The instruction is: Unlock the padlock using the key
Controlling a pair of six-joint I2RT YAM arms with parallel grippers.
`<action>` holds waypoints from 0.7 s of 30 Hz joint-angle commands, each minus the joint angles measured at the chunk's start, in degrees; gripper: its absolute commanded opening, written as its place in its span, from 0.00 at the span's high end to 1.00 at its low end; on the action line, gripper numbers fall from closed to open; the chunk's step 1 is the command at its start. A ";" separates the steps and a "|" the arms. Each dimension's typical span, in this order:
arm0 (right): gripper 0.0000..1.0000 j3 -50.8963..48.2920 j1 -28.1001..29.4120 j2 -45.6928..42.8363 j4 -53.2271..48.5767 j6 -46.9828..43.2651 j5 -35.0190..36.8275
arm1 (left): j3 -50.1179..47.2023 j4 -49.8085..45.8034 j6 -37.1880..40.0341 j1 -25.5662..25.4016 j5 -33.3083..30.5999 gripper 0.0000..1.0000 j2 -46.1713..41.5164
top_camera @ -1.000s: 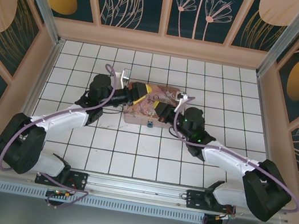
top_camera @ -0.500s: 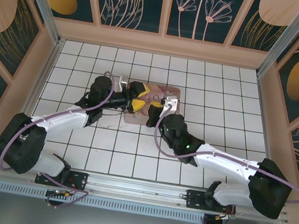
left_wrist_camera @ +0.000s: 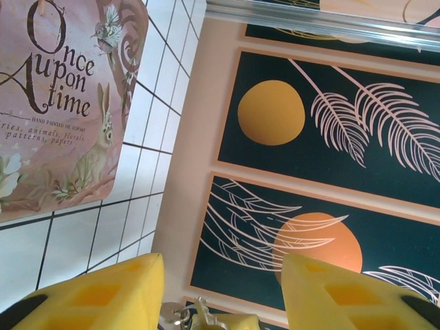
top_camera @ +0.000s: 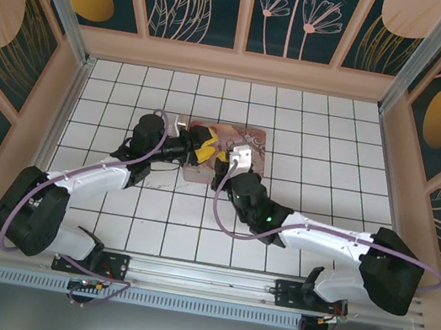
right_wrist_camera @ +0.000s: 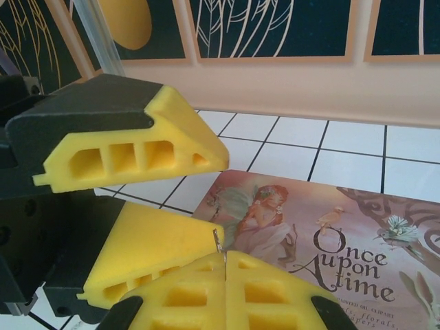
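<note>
**A:** Entry, top view. Start with the big items.

**B:** White-tiled table (top_camera: 342,152). The left arm (top_camera: 91,172) comes in from 7 o'clock and the right arm (top_camera: 328,235) from 5 o'clock. They meet just toward 12 o'clock of the table's middle.

**A:** What lies there?

**B:** The pink tin (top_camera: 250,140), flat on the tiles, lid reading "Once upon a time". The left gripper (top_camera: 206,147) is over its 9 o'clock end. The right gripper (top_camera: 228,161) is over its 6 o'clock edge, close beside the left one.

**A:** Left gripper state?

**B:** Released. Its yellow fingers (right_wrist_camera: 137,151) stand apart with a clear gap, and nothing spans it. The left wrist view shows a small silvery bit (left_wrist_camera: 180,313) low between the fingers. I cannot identify it.

**A:** Right gripper?

**B:** Clenched, pads pressed together on a thin silvery sliver, the key (right_wrist_camera: 218,240). It sticks out of the seam toward 12 o'clock in the right wrist view. Its tip sits just beside the lower left finger; I cannot tell whether they touch.

**A:** Padlock?

**B:** Position cannot be told. The right wrist covers the tin's 6 o'clock edge.
</note>
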 commanded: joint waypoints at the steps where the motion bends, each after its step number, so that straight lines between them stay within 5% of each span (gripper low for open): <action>1: 1.00 3.01 1.09 1.18 1.75 -3.51 2.06 | -0.16 1.88 -0.74 0.12 -0.43 0.52 0.77; 21: 1.00 5.80 4.45 6.21 1.32 -11.64 8.53 | -0.19 1.26 -0.17 0.14 -1.12 0.83 1.89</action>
